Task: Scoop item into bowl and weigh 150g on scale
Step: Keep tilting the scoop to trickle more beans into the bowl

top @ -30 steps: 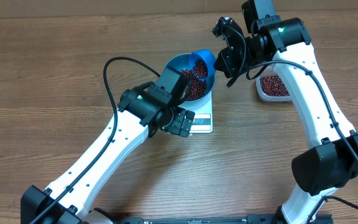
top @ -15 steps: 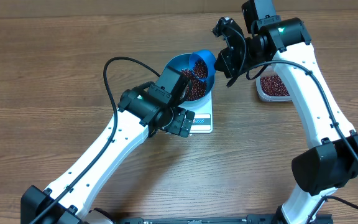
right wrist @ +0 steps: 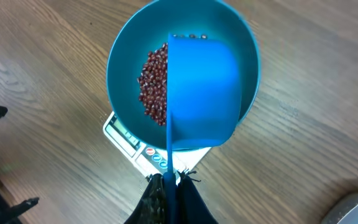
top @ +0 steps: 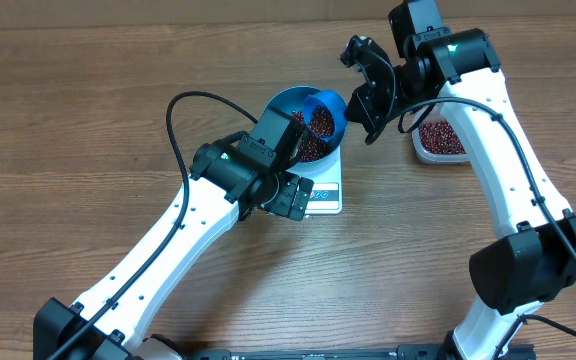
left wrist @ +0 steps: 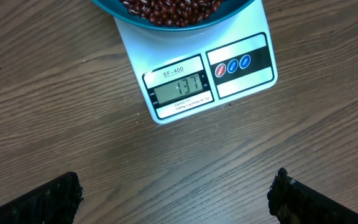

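Note:
The blue bowl sits on the white scale and holds a heap of red-brown beans. My right gripper is shut on the handle of a small blue scoop. The scoop is tipped on its side over the bowl's right half. In the right wrist view the scoop covers part of the bowl, with beans showing left of it. My left gripper hangs open over bare table in front of the scale, whose display reads 137.
A clear plastic tub of beans stands to the right of the scale, under my right arm. My left arm's cable loops above the table to the left of the bowl. Wooden table surrounds everything.
The scoop has shifted slightly over the bowl. My right gripper has shifted slightly. The left arm has not moved.

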